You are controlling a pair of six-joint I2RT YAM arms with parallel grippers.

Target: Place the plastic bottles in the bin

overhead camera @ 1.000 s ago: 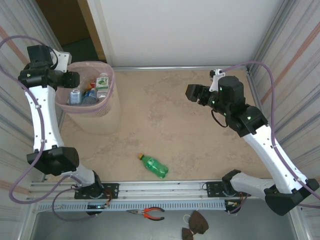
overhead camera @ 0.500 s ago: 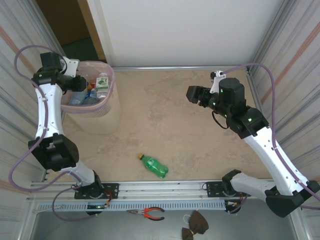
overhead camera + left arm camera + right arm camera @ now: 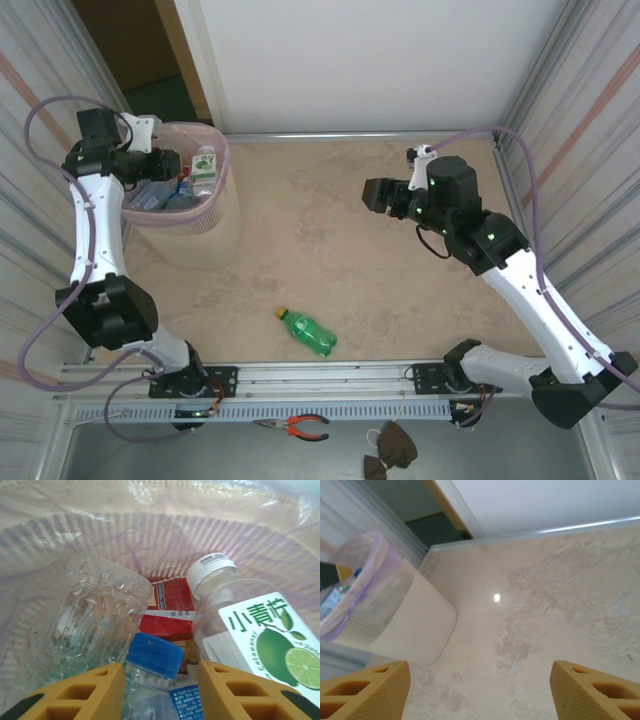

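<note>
Green bottle [image 3: 307, 332] lies alone on the desk [image 3: 330, 255], near the front edge. Left pincer [image 3: 162, 164] has pushed in over the bin [image 3: 212, 222], fingers apart above the bottles [image 3: 260, 640] inside. Right pincer [image 3: 374, 195], wide apart, has swung leftward, likely for that last one.

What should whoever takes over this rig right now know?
Left gripper: open, over the bin. A blue-capped bottle sits below between its fingers, not clamped.
Right gripper: open and empty, above the table on the right side.
Done: several bottles lie in the bin, including a lime-label bottle and a clear bottle.
Left: one green bottle on its side on the table near the front edge, between the arm bases.
</note>
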